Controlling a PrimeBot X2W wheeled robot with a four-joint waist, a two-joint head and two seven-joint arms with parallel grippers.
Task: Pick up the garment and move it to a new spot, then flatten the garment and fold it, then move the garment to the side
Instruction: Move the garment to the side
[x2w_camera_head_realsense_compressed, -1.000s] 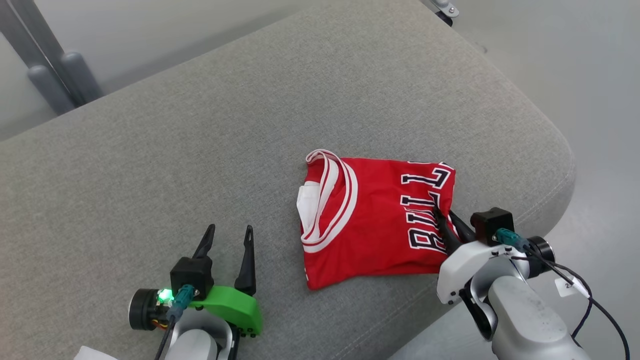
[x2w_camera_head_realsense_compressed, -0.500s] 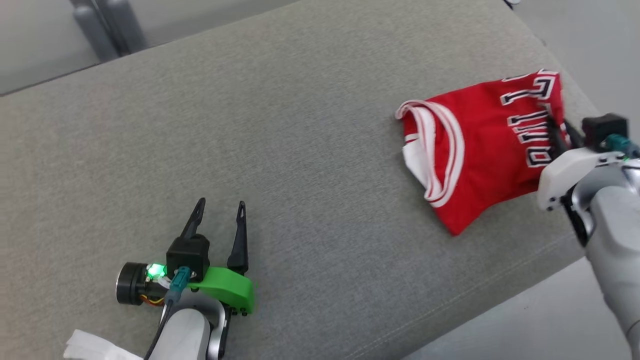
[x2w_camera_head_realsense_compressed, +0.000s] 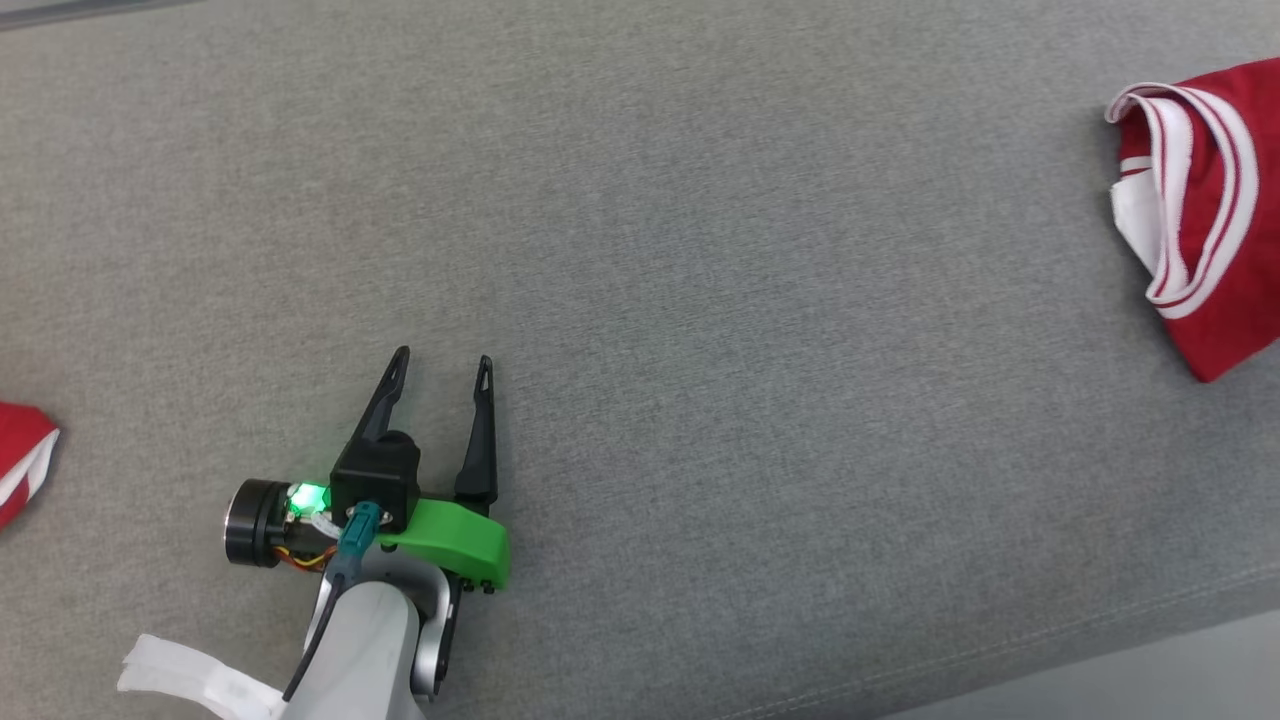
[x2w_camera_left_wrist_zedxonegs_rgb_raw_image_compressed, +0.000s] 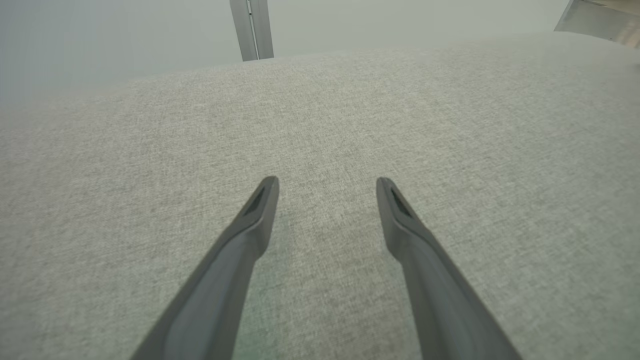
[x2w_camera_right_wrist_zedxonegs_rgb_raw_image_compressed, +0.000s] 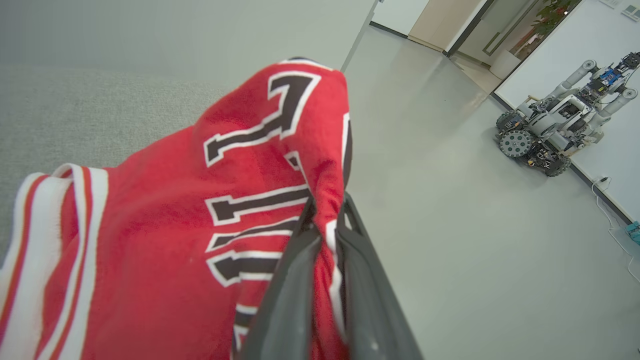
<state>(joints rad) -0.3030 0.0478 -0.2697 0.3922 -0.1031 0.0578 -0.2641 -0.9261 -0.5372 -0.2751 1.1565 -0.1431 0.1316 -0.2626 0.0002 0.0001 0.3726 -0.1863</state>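
This looks like a robot lab. Another robot (x2w_camera_right_wrist_zedxonegs_rgb_raw_image_compressed: 560, 125) on wheels is parked by a white wall (x2w_camera_right_wrist_zedxonegs_rgb_raw_image_compressed: 595, 40). The floor (x2w_camera_right_wrist_zedxonegs_rgb_raw_image_compressed: 450, 210) is bare, smooth and grey. A big grey padded bench (x2w_camera_head_realsense_compressed: 720, 300) stands here too.

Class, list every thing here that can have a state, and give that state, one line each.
Left gripper, open, holding nothing.
Right gripper, shut on the red jersey.
Red jersey, folded, pinched at one edge.
Wrist light, lit green.
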